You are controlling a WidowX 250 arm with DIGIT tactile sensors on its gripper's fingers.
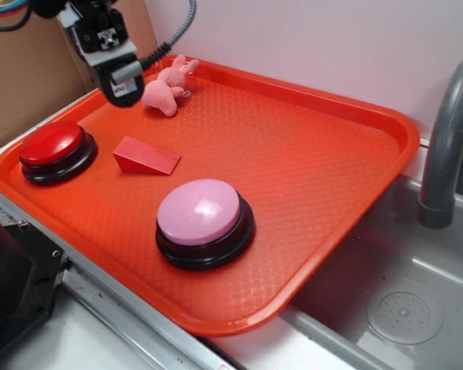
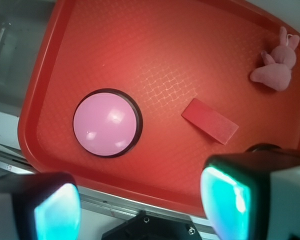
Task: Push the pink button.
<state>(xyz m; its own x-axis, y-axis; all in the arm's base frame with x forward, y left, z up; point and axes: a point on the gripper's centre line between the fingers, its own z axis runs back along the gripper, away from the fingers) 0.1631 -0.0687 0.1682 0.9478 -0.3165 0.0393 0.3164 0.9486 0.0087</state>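
Note:
The pink button (image 1: 198,212), a large pale-pink dome on a black base, stands on the orange tray (image 1: 386,123) near its front edge. In the wrist view it (image 2: 106,123) lies left of centre, well ahead of the fingers. My gripper (image 1: 123,92) hangs high over the tray's front part, near the space between the pink button and the red button. In the wrist view the gripper (image 2: 140,210) is open and empty, its two teal pads (image 2: 57,215) wide apart.
A smaller red button (image 1: 54,145) sits at the tray's left. A red wedge block (image 1: 145,156) lies between the two buttons. A pink plush bunny (image 1: 168,87) lies at the back. A grey sink (image 1: 401,301) and faucet (image 1: 447,139) are to the right.

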